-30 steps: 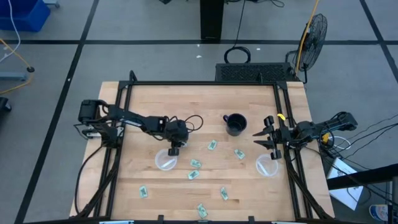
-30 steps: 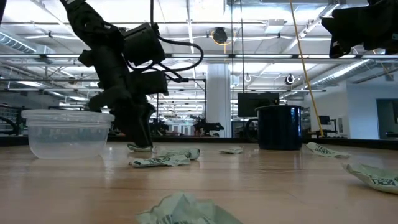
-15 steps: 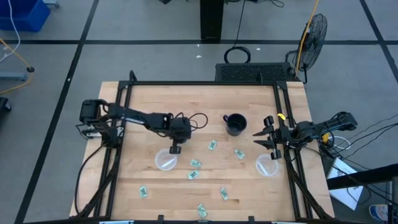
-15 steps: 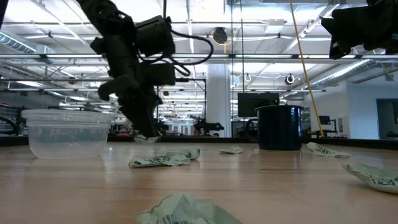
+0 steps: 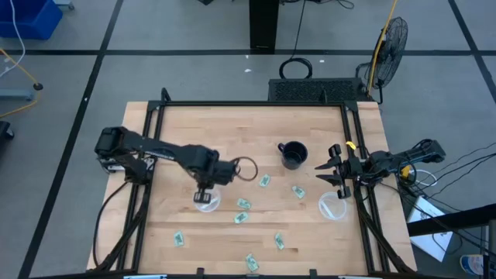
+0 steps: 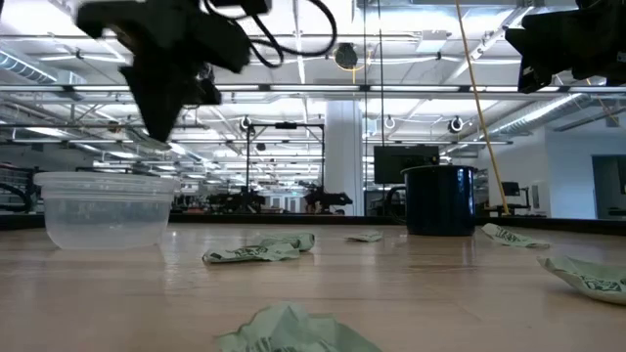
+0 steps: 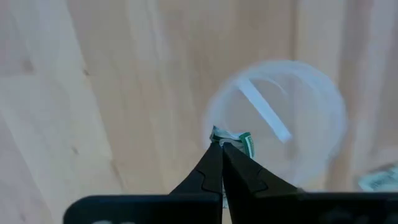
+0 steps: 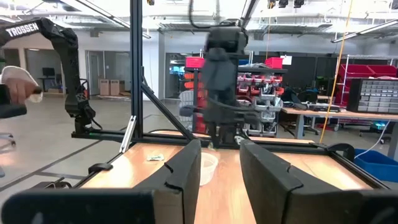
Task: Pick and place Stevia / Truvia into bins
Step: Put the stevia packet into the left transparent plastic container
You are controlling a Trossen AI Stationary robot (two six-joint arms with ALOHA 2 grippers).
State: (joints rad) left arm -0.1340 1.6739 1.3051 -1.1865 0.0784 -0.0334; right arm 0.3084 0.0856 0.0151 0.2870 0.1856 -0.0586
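While pinched shut on a green-and-white sachet point(image 7: 231, 139), left gripper point(image 5: 205, 191) hung above the left bin point(image 5: 206, 201), loose sachets point(image 5: 242, 204) scattered mid-table, black mug point(image 5: 293, 155) behind, right gripper point(image 5: 332, 167) parked partly open beside the right bin point(image 5: 333, 207).

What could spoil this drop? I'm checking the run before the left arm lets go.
The left gripper pinches a Stevia sachet near the rim of the left bin, not over its middle, so a release now might land it on the table. The light bin could also be nudged if the arm descends.
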